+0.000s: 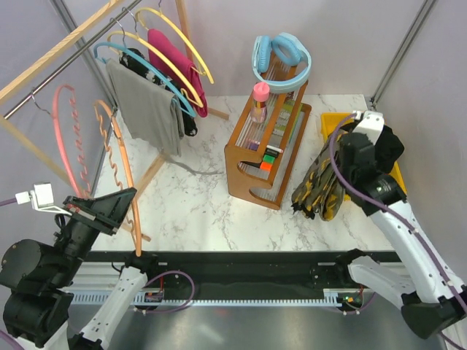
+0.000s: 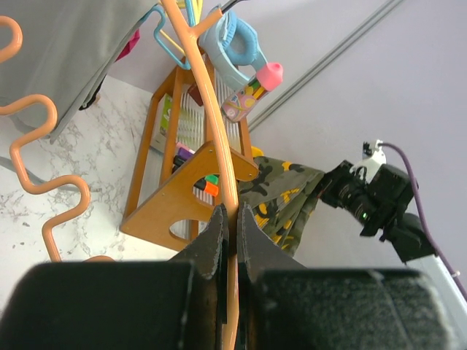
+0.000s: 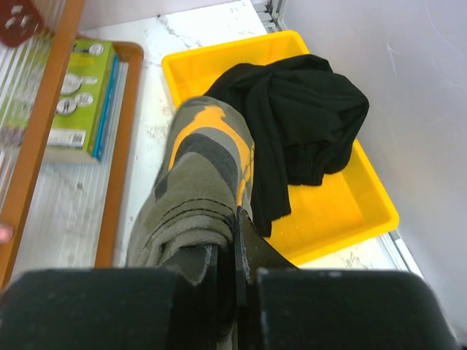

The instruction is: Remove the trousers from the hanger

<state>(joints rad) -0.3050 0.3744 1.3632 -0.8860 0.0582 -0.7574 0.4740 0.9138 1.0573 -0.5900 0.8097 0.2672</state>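
1. From above, the left pincer [image 1: 133, 192] is at the bare orange hanger [image 1: 120, 157]. The right pincer [image 1: 338, 166] holds up the camouflage trousers [image 1: 315, 188], whose lower end droops to the counter [image 1: 204, 211] between the wooden rack [image 1: 252, 157] and the yellow tray [image 1: 330, 124]. The black trousers [image 1: 392, 142] lie in that tray.
2. In the left wrist view, the left pincer [image 2: 232, 219] is narrow, its fingers clamped on the thin rod of the orange hanger [image 2: 211, 124]. No cloth hangs on the hanger. The camouflage trousers [image 2: 281, 197] show well apart, beyond the rack.
3. In the right wrist view, the right pincer [image 3: 235, 226] is pinched tight on a fold of the camouflage trousers [image 3: 201, 168], just beside the yellow tray [image 3: 350, 211]. The black trousers [image 3: 306, 117] are heaped inside it.
4. Judged from this, both garments are off the hanger and the drop-off is in hand. The next move calls for carrying the cloth over the tray wall, then opening.
5. A green packet [image 3: 84, 95] in the rack bears print, but it is too small to read.
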